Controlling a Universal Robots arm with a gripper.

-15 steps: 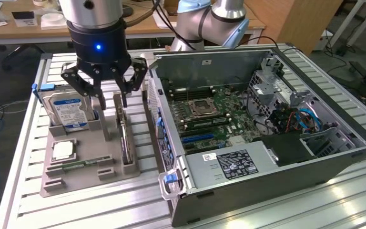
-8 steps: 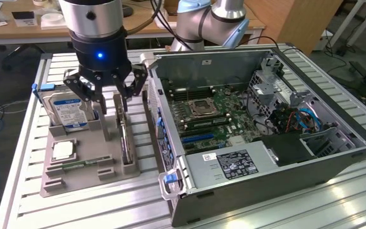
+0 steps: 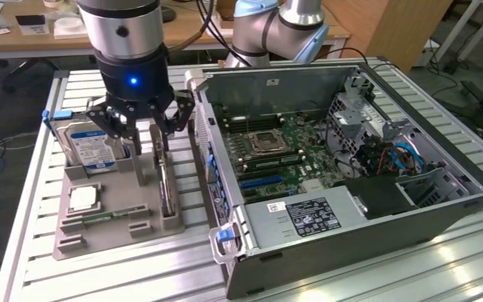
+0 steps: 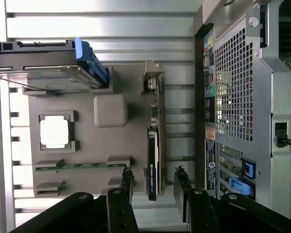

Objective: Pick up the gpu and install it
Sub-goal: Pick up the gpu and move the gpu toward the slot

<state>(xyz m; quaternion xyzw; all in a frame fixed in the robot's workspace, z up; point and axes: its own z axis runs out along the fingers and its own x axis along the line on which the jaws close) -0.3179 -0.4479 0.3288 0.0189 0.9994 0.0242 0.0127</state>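
No print can be read on the power supply's label or the hard drive's blue label.

We find parts tray on table, exterior view's left of computer case. On tray: gpu on edge along case side; hard drive upright at far corner; CPU, memory stick nearer front.

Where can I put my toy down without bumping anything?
Bare table slats lie below the grey tray in the exterior view, and at that view's lower right beside the computer case. It's crowded between tray and case, where the open gripper hovers over the gpu.
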